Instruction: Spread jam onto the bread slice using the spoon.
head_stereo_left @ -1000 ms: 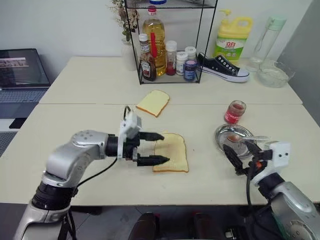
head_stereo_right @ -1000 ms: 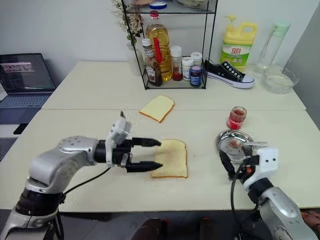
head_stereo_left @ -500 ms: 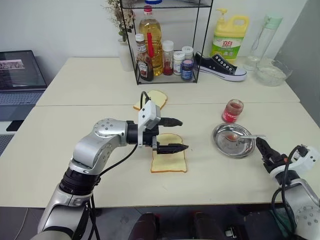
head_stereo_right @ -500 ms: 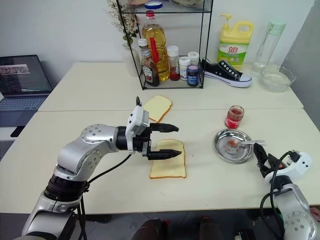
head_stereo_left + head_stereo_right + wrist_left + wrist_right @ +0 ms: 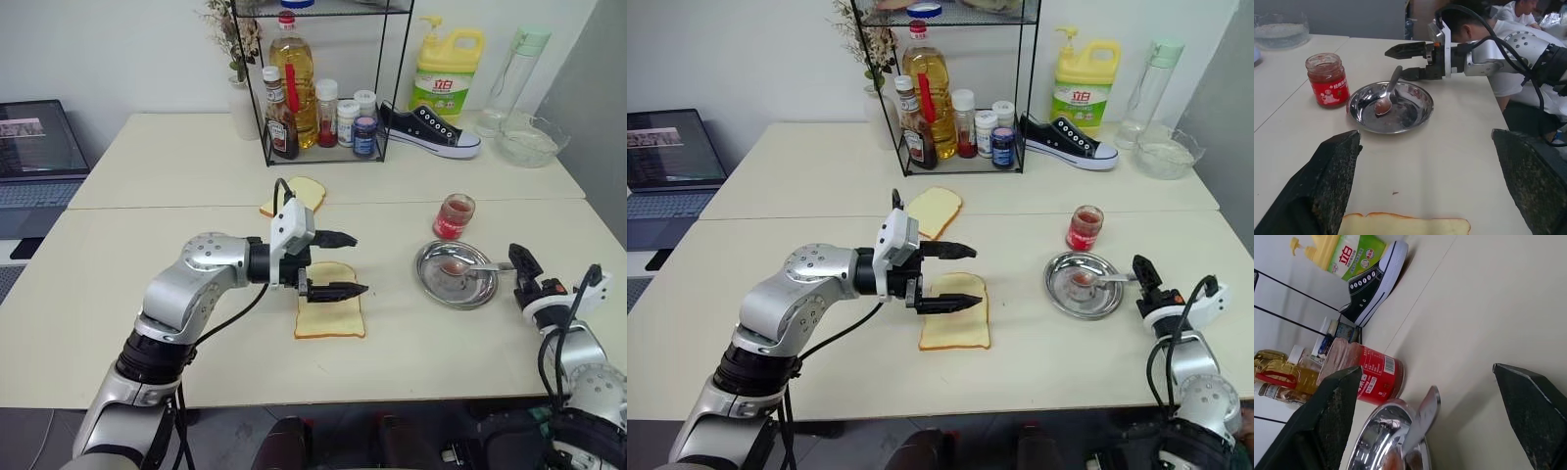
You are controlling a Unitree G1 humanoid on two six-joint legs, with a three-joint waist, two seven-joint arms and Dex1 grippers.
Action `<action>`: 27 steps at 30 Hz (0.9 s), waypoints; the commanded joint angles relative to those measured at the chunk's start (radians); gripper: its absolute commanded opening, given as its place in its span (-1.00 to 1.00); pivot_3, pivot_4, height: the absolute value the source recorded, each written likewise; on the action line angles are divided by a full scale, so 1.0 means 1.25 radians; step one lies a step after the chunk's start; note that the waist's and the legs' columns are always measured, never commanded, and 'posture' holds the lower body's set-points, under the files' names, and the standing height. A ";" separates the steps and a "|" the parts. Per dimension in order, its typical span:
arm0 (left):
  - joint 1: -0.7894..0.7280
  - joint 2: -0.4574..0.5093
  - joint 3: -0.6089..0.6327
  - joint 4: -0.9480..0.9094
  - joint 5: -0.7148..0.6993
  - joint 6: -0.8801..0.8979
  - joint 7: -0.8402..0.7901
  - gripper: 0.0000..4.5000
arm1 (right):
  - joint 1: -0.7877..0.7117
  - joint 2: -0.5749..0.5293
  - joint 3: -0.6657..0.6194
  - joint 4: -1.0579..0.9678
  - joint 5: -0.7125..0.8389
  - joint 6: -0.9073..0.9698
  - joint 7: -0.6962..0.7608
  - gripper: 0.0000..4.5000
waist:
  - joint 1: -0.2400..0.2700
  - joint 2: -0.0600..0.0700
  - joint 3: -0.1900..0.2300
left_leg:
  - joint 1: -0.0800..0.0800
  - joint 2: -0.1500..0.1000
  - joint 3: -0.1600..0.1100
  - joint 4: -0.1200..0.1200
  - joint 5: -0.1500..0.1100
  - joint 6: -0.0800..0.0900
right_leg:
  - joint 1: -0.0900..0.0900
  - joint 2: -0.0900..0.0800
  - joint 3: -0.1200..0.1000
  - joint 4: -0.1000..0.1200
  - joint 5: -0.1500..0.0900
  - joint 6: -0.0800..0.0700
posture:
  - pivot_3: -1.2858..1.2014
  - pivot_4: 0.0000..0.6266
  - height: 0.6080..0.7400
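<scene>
Table point(image 5: 147, 245) bearing rack point(image 5: 323, 78) at the back. Left gripper point(image 5: 345, 264) spread wide above bread slice point(image 5: 330, 315), empty. Steel dish point(image 5: 453, 276) to its right, holding spoon point(image 5: 1388, 93) with jam point(image 5: 1382, 105) in its bowl. Right gripper point(image 5: 1403, 61) spread, just beside spoon's handle end.

A lab or office: pale tables point(image 5: 196, 176), laptop point(image 5: 39, 147), wire condiment rack point(image 5: 323, 88).

A pale yellow bread slice point(image 5: 330, 314) is laid flat on the table. A small silver spoon point(image 5: 1388, 92) is rested in a steel dish, red jam point(image 5: 1382, 105) held in its bowl.
</scene>
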 commanded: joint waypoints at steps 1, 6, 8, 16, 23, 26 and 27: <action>0.001 0.008 0.003 -0.030 -0.004 -0.002 -0.001 0.99 | -0.017 -0.011 0.005 0.009 0.005 -0.002 0.023 1.00 | 0.000 0.000 0.000 | 0.000 0.000 0.000 0.000 0.000 0.000 | 0.000 0.000 0.000 0.000 0.000 0.000 | 0.03 -0.52 1.00; -0.002 0.008 0.004 -0.030 -0.002 -0.002 0.003 0.99 | -0.016 -0.005 0.019 0.007 -0.006 -0.005 0.029 1.00 | 0.000 0.000 0.000 | 0.000 0.000 0.000 0.000 0.000 0.000 | 0.000 0.000 0.000 0.000 0.000 0.000 | 0.03 -0.52 1.00; -0.002 0.007 0.002 -0.026 0.001 -0.004 0.004 0.99 | -0.011 0.002 0.020 -0.004 0.001 -0.005 0.027 1.00 | 0.000 0.000 0.000 | 0.000 0.000 0.000 0.000 0.000 0.000 | 0.000 0.000 0.000 0.000 0.000 0.000 | 0.03 -0.52 1.00; -0.004 0.004 -0.002 -0.017 0.004 -0.008 0.000 1.00 | 0.010 0.015 0.019 -0.027 0.016 0.004 0.022 0.28 | 0.000 0.000 0.000 | 0.000 0.000 0.000 0.000 0.000 0.000 | 0.000 0.000 0.000 0.000 0.000 0.000 | 0.03 -0.52 1.00; -0.006 0.000 -0.003 -0.011 0.009 -0.014 -0.003 1.00 | 0.019 0.022 0.014 -0.040 0.029 0.003 0.013 -0.81 | 0.002 0.000 0.000 | 0.000 0.000 0.000 0.000 0.000 0.000 | 0.000 0.000 0.000 0.000 0.000 0.000 | 0.03 -0.52 1.00; -0.001 -0.001 -0.001 -0.013 0.009 -0.015 -0.002 1.00 | 0.019 0.020 0.010 -0.044 0.042 0.004 0.008 -0.99 | 0.002 0.000 0.000 | 0.000 0.000 0.000 0.000 0.000 0.000 | 0.000 0.000 0.000 0.000 0.000 0.000 | 0.03 -0.52 1.00; -0.001 -0.001 0.000 -0.013 0.010 -0.015 -0.001 1.00 | 0.020 0.019 0.009 -0.047 0.046 0.005 0.006 -0.99 | 0.002 0.000 0.000 | 0.000 0.000 0.000 0.000 0.000 0.000 | 0.000 0.000 0.000 0.000 0.000 0.000 | 0.03 -0.52 1.00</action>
